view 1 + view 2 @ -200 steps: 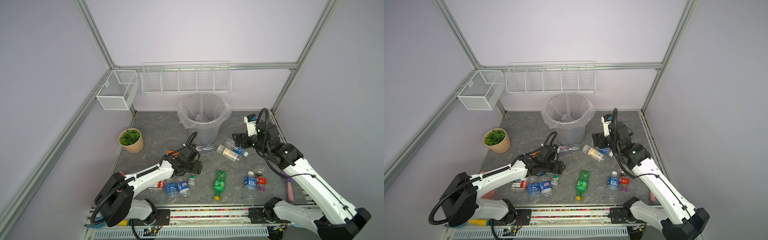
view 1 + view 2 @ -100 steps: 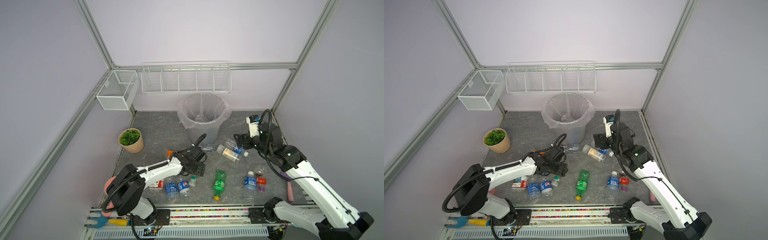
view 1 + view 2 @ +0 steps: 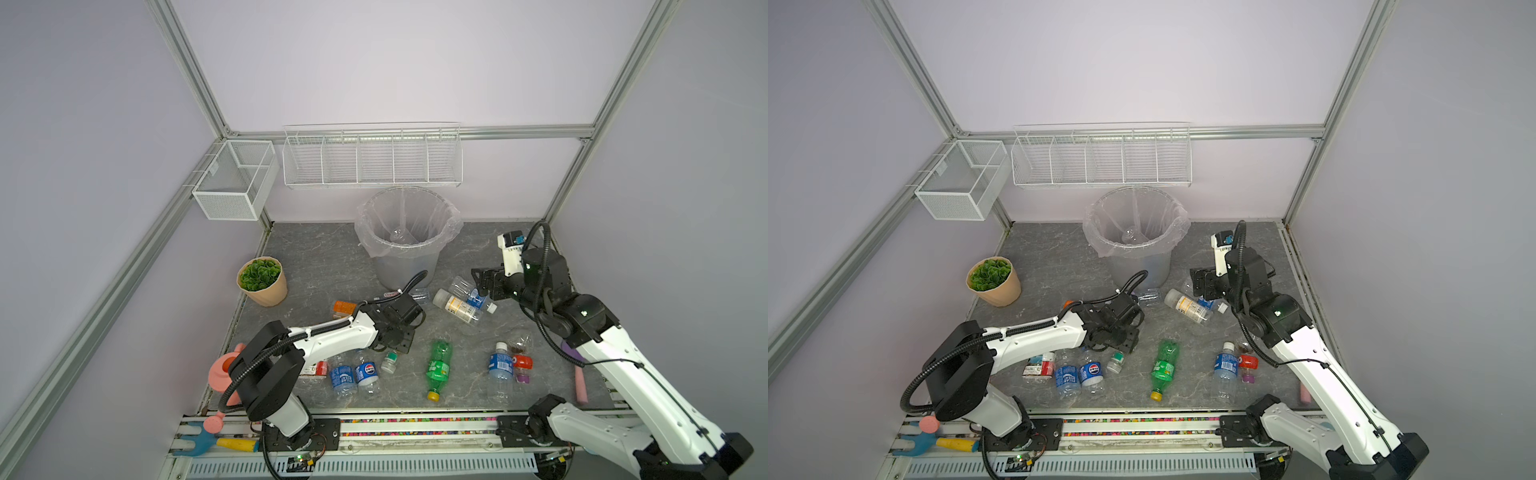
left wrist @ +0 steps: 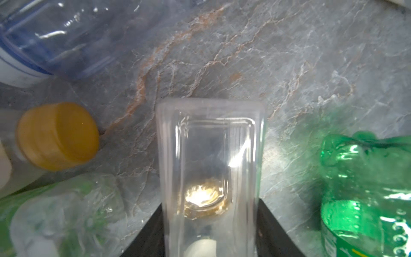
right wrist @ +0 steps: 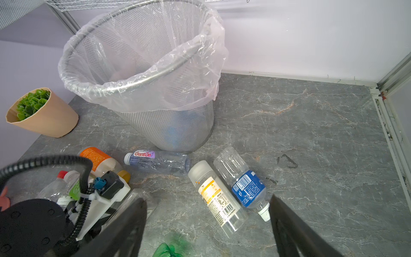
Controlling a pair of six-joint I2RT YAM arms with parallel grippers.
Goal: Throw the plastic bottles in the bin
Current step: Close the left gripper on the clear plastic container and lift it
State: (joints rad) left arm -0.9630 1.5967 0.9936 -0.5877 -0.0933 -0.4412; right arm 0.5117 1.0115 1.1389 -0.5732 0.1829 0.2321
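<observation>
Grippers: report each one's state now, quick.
Left gripper: closed on a clear plastic bottle.
Right gripper: open, holding nothing.

The tabletop (image 5: 311, 133) is grey with a marble pattern: pale veins and a few rust-orange streaks. The bin (image 5: 178, 129) is silver-grey fine mesh under a clear, faintly pink liner. The green bottle (image 3: 438, 365) has a yellow cap. The blue-label bottle (image 5: 248, 189) has a white cap and a barcode. The frosted bottle (image 5: 213, 195) carries a white and orange label. The clear bottle (image 4: 209, 166) is colourless. The pot (image 3: 270, 295) is tan with green leaves, the watering can (image 3: 220, 370) is pink, and the baskets (image 3: 374, 166) are white.
</observation>
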